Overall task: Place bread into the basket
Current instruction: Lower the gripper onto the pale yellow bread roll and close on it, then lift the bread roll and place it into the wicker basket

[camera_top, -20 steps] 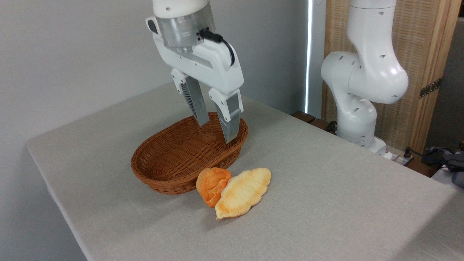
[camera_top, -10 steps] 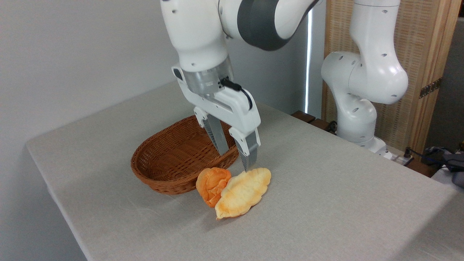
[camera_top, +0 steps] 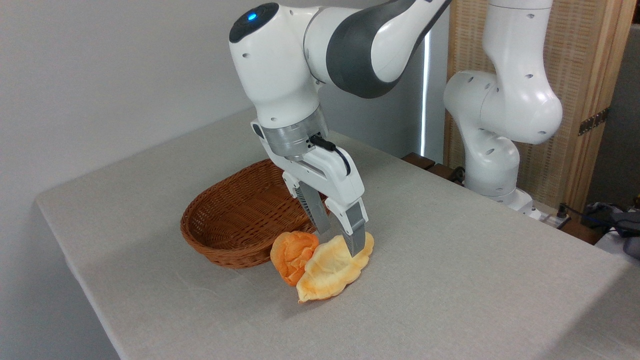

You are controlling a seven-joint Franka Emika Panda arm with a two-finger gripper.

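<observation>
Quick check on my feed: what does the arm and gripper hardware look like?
Glossy white arm with a dark grey joint band, a blue light on top and a silver wrist ring. The white gripper has grey ribbed fingers, and a black cable loops along its body.

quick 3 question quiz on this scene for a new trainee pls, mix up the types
1. True or false: the flat pale-yellow wavy-edged bread already lies inside the oval brown wicker basket.
2. What touches the bread's left side? A) a small round orange knotted bun B) a metal spoon C) a glass cup
3. Fill in: the arm's two-finger gripper has its fingertips down at the bread's ____ end.

Key
1. False: the bread lies on the grey table, in front of the basket.
2. A: the orange bun.
3. Far, or upper right.
</observation>
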